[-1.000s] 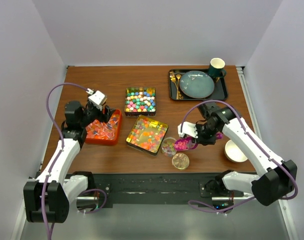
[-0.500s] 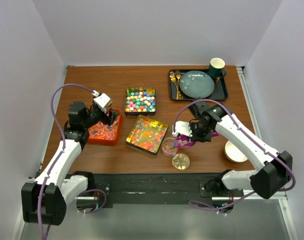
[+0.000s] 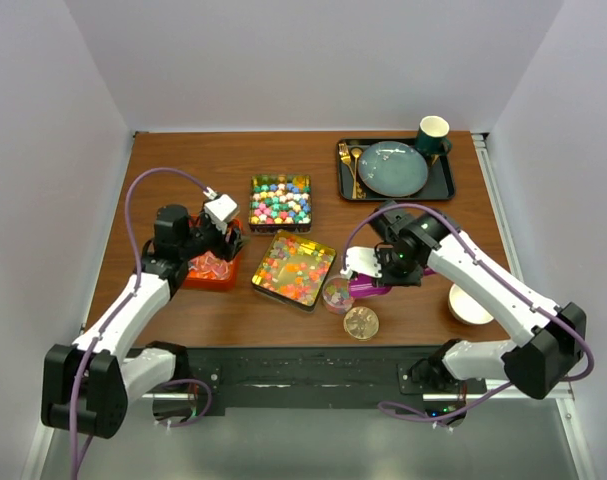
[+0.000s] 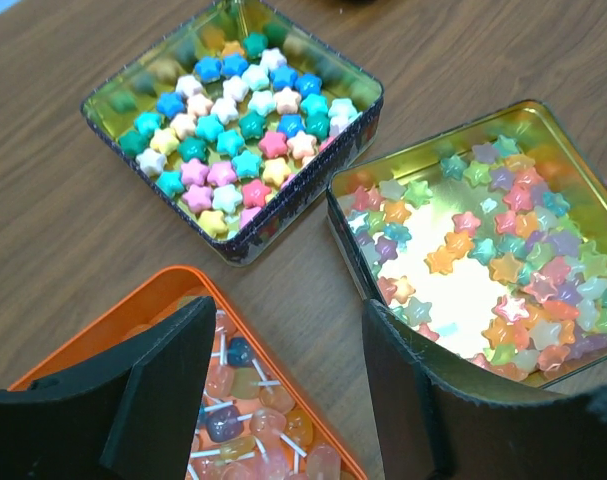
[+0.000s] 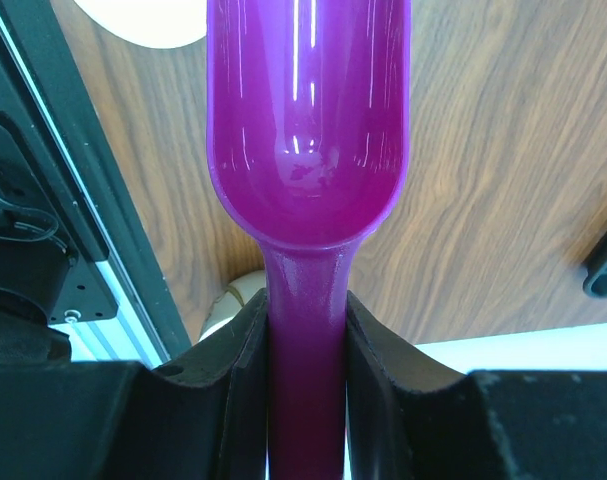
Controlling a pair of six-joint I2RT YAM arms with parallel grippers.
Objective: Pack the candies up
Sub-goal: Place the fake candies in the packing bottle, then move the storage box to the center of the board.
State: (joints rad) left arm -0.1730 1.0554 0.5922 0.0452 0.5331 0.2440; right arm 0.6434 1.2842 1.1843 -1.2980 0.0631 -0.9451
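Two small clear items sat nearest the bottom edge of the top view: a round, flat lid, and just up and left of it a round cup of mixed-colour candies. Touching or nearly touching that cup from the right was a glossy magenta plastic scoop. Its long axis ran left to right, with the bowl toward the cup. The right gripper was clamped on its handle. In the right wrist view the fingers pinched the handle from both sides, and no sweets showed on the scoop's visible face.

Further up and left lay a gold square tin of translucent star-shaped candies, bare in its middle. It sat left of the scoop's bowl, so the right arm looked the nearer one for another scoopful.

At centre left, the left gripper hung with its fingers wide apart and empty over an orange tray of lollipops.

Beyond these sat a dark square tin of pastel star-shaped candies, and at the upper right a black tray.
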